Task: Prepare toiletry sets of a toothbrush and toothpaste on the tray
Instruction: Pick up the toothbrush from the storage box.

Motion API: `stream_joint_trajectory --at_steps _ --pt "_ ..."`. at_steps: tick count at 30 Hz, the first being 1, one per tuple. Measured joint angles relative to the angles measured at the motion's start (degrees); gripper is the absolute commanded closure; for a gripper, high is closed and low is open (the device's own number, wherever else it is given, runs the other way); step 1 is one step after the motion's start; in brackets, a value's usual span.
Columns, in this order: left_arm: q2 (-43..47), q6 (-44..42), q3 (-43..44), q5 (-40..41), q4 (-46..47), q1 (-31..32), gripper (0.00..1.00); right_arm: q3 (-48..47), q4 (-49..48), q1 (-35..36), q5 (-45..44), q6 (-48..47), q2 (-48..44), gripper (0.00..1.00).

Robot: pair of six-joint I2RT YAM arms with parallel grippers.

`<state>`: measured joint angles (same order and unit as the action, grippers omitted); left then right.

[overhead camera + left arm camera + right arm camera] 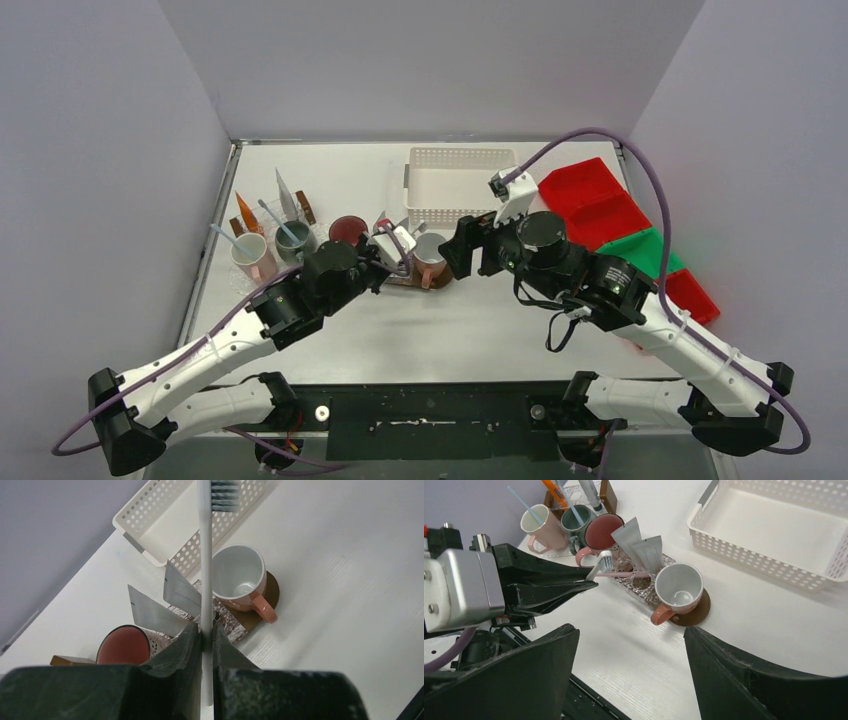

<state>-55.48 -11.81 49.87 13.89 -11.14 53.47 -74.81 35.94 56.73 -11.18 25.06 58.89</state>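
Note:
My left gripper (207, 630) is shut on the handle of a white toothbrush (204, 555), whose bristles point up and away, above the gap between two mugs. An empty white mug with a pink handle (240, 577) stands on a brown coaster at the end of a foil-lined tray (231, 624). Two grey tubes (181, 591) lean on the tray beside it, and the maroon mug (122, 645) is to the left. The pinkish-white mug (538, 525) and dark green mug (574, 520) each hold a brush. My right gripper (630, 629) hangs open over bare table, near the white mug.
A white perforated basket (460, 185) stands behind the mugs at the table's middle back. Red and green bins (610, 215) sit at the right edge, behind my right arm. The two grippers (392, 262) (458, 252) face each other closely over the tray.

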Motion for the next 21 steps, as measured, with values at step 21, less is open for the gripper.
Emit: stream_joint_trajectory --at_steps 21 --pt "3.1 -17.1 0.0 -4.3 -3.0 2.9 1.0 -20.9 19.0 -9.2 13.4 3.7 17.3 0.28"
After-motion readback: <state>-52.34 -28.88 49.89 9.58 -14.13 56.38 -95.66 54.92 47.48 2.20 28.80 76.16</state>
